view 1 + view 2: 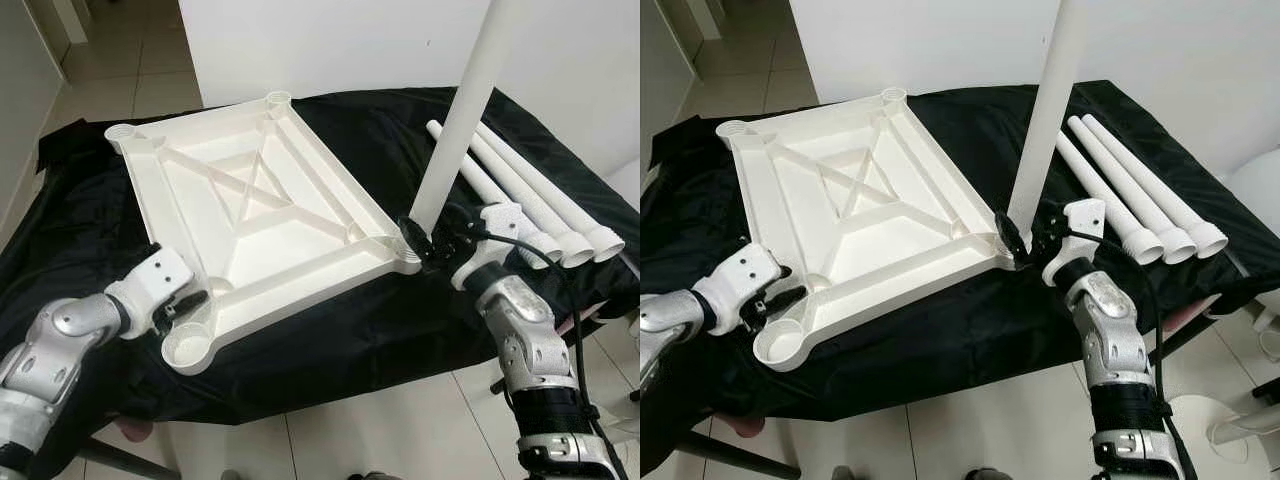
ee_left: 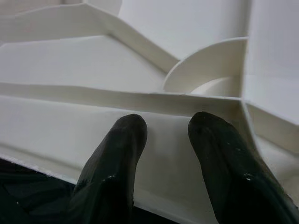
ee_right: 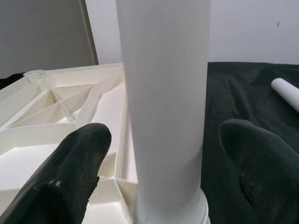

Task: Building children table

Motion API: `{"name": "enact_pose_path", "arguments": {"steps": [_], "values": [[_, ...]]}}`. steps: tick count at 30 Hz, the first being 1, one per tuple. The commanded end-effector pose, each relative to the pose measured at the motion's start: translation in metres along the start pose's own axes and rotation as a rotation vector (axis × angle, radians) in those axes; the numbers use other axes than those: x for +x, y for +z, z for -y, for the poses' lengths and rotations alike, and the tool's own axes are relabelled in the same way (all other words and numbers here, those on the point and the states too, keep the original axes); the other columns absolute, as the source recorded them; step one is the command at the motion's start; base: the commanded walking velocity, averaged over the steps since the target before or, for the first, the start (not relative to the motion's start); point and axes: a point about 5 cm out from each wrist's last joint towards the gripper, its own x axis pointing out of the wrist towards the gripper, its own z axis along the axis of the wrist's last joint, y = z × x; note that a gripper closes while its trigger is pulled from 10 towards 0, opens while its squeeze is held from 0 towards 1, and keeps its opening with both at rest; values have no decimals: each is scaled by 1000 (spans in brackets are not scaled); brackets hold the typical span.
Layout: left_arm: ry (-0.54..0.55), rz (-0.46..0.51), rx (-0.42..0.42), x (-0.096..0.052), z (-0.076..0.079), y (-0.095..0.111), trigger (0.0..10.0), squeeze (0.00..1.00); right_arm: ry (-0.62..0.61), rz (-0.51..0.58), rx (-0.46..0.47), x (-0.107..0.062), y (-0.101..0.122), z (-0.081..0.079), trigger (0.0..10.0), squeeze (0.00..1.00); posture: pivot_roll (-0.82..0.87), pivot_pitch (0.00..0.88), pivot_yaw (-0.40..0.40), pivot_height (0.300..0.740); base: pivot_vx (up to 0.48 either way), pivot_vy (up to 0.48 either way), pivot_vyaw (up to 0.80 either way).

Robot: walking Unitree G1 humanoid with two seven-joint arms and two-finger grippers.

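Black cloth (image 1: 330,340) | left claw (image 1: 190,300) parted on tabletop (image 1: 250,215) rim | right claw (image 1: 425,240) parted around upright leg (image 1: 460,120)

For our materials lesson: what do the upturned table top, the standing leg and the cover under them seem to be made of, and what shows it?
Table top: looks like moulded plastic, off-white with a slight sheen; the ribs and round corner sockets suggest it.
Standing leg: probably the same smooth white plastic, a plain seamless tube.
Cover: black, glossy and creased; thin fabric or plastic sheet, hard to tell which.
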Motion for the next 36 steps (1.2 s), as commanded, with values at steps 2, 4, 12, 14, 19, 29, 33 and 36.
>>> {"name": "enact_pose_path", "arguments": {"steps": [2, 4, 12, 14, 19, 29, 33, 36], "values": [[-115, -33, 14, -2, 16, -7, 10000, 0, 11, -11, 5, 5, 0, 1, 10000, 0, -44, 92, 35, 740, 0, 0, 0], [-142, -24, 6, -2, 20, -6, 10000, 0, 10, -12, 2, 8, 0, 2, 10000, 0, -44, 93, 35, 740, 0, 0, 0], [-276, 103, -67, 2, 52, 19, 10000, 0, 41, -20, -13, 37, -1, -4, 10000, 0, -37, 89, 32, 740, 0, 0, 0], [-314, 148, -76, 3, 61, 29, 10000, 0, 71, -25, -9, 47, -3, -11, 10000, 0, -37, 88, 32, 740, 0, 0, 0], [-350, 212, -90, 6, 76, 45, 10000, 0, 144, -32, 10, 61, -6, -28, 10000, 0, -38, 89, 36, 740, 0, 0, 0], [-371, 324, -131, 14, 97, 78, 10000, 0, 210, -20, -10, 77, -11, -53, 10000, 0, -28, 95, 30, 740, 0, 0, 0], [-297, 321, -122, 17, 88, 76, 10000, 0, 162, -1, 8, 71, -12, -47, 10000, 0, -24, 96, 23, 740, 0, 0, 0], [-225, 285, -106, 15, 73, 67, 10000, 0, 106, 22, -1, 61, -14, -38, 10000, 0, -24, 97, 20, 740, 0, 0, 0]]}}
